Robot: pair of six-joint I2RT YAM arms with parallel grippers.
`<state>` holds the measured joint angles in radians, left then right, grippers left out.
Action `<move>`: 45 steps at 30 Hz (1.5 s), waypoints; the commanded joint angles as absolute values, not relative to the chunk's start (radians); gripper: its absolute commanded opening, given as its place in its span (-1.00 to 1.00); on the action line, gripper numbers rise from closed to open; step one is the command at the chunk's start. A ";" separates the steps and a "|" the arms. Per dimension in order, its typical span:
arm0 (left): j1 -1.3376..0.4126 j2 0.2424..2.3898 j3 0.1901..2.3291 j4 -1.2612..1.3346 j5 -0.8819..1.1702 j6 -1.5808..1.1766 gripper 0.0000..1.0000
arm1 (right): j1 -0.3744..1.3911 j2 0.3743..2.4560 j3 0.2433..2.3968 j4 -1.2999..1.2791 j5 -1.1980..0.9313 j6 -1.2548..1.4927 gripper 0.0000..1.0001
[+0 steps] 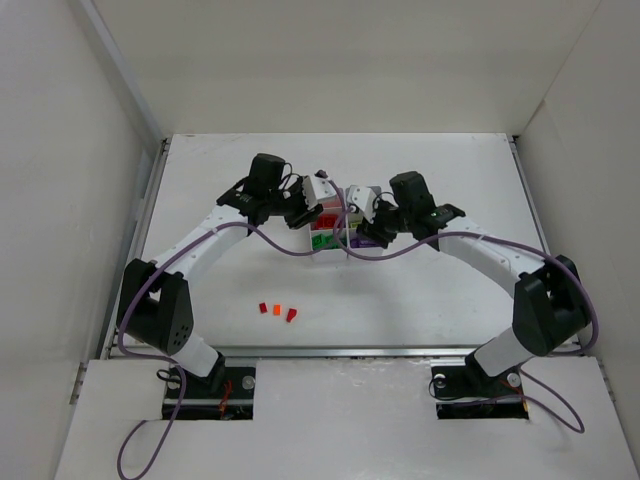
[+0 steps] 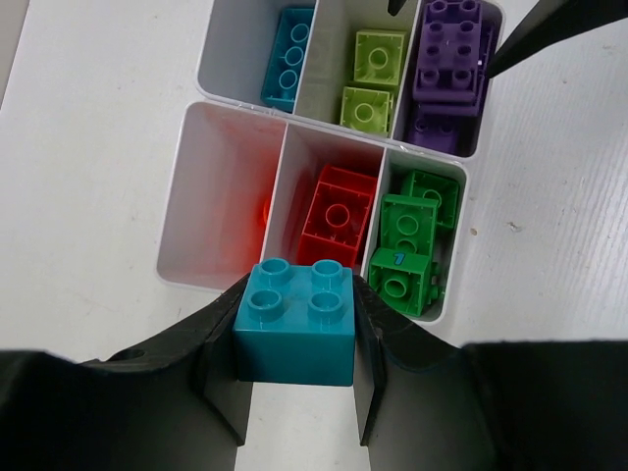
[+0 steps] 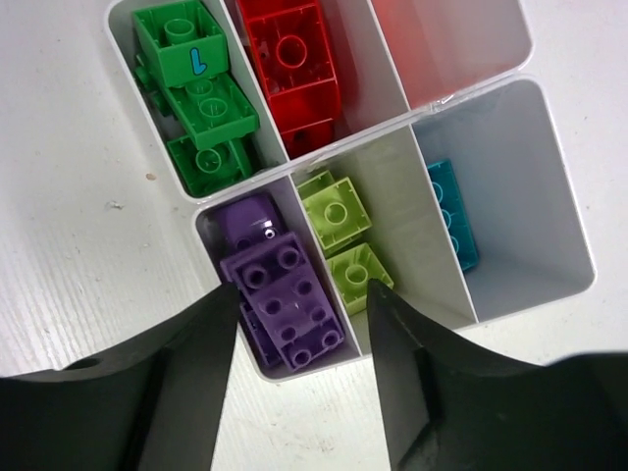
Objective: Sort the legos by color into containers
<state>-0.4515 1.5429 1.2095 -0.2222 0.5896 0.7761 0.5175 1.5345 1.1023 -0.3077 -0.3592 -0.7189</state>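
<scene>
A cyan four-stud brick (image 2: 294,319) is pinched between the fingers of my left gripper (image 2: 294,339), just short of the white six-compartment tray (image 2: 186,196). My right gripper (image 3: 302,294) is open over the purple compartment, where a purple brick (image 3: 285,289) lies loose between its fingers. The other compartments hold green bricks (image 3: 201,103), red bricks (image 3: 292,59), yellow-green bricks (image 3: 339,211) and a long cyan brick (image 3: 453,211). In the top view both grippers, left (image 1: 300,212) and right (image 1: 365,225), hang over the tray (image 1: 322,240) and hide part of it.
Three small red and orange bits (image 1: 276,310) lie on the white table in front of the left arm. White walls close in the table on the left, right and back.
</scene>
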 commanded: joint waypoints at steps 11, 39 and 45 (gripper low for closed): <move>-0.454 1.506 1.206 -0.138 0.629 0.753 -1.00 | 0.517 1.493 1.129 -0.237 -0.313 -0.672 0.28; -0.630 1.819 1.399 0.227 0.423 0.509 -1.00 | 0.276 1.258 0.965 0.006 0.195 -0.164 0.50; -0.640 1.848 1.378 0.299 0.414 0.570 -1.00 | 0.276 1.258 0.965 0.006 0.184 -0.175 0.50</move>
<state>-0.6296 1.8420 1.3838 0.2161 0.4244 0.5251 0.2817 1.2705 0.9653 -0.0574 0.1837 -0.1825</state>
